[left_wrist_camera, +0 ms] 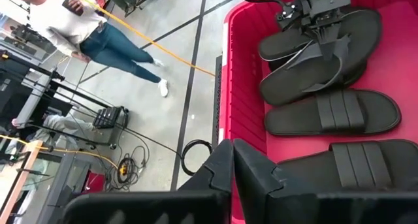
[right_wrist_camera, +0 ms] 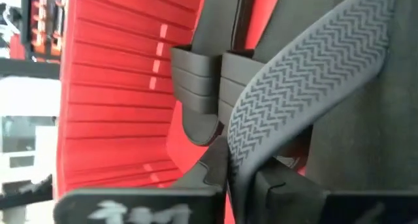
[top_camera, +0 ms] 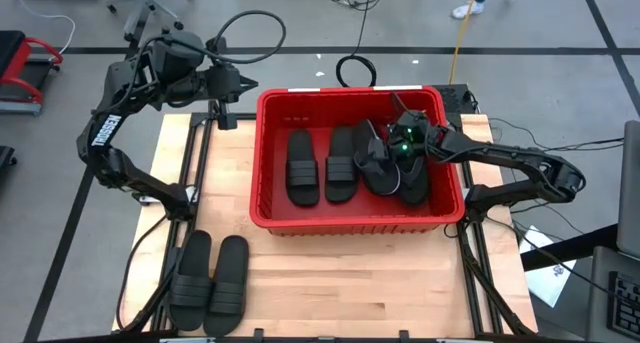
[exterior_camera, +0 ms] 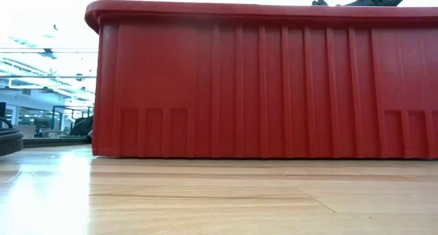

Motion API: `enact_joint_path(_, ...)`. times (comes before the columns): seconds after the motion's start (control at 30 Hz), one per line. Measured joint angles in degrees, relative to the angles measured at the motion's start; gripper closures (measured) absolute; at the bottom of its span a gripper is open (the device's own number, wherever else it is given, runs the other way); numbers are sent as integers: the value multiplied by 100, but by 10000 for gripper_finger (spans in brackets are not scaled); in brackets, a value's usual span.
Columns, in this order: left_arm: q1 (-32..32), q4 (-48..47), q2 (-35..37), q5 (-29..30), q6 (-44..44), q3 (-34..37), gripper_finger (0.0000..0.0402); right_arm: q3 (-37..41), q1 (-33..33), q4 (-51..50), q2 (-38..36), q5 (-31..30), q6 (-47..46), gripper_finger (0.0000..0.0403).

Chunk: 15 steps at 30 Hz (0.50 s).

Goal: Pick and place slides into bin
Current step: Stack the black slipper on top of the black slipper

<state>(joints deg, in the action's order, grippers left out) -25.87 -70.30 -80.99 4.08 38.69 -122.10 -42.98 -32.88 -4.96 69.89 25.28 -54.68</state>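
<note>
Right now the right gripper (top_camera: pixel 392 151) is down inside the bin (top_camera: pixel 262 163), at its right half, fingers clamped on a thong flip-flop (right_wrist_camera: pixel 307 74). Right wrist view: zigzag-textured strap of that flip-flop runs straight between the two dark fingers (right_wrist_camera: pixel 287 185), sole lying roughly flat. Past it, two ribbed-strap slides (right_wrist_camera: pixel 202 87) side by side on the red floor.

High view, bin contents: two wide-strap slides (top_camera: pixel 322 166) lie flat and parallel in the left-centre, toes toward the near wall. Right of them a dark heap of more sandals (top_camera: pixel 405 173), overlapping each other under and beside the right gripper; exact count in the heap unclear. Left wrist view shows the same heap: thong flip-flops (left_wrist_camera: pixel 320 54) stacked crossways, right gripper on top of them, two strap slides (left_wrist_camera: pixel 333 113) nearer.

Left gripper (top_camera: pixel 243 82) hovers off the table's far left corner, just outside the bin's far-left corner, holding nothing; fingers (left_wrist_camera: pixel 215 172) pressed together in left wrist view.

One more pair of strap slides (top_camera: pixel 210 281) sits on the wooden table (top_camera: pixel 340 283) at the near left edge, side by side, touching, close to the bin's near-left corner.

Low view: only the bin's ribbed red wall (exterior_camera: pixel 274 84), filling most of it, resting on the table. A person (left_wrist_camera: pixel 72 21) in jeans stands on the floor beyond the table.
</note>
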Motion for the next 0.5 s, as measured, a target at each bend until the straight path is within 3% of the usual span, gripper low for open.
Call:
enact_joint_path(0.17,0,0,0,-2,-1,0,377,0,0,-135,-29,-2,301,334)
enact_joint_path(0.5,0,0,0,0,-30,0,399,4,0,-180,-207,-134,658,226)
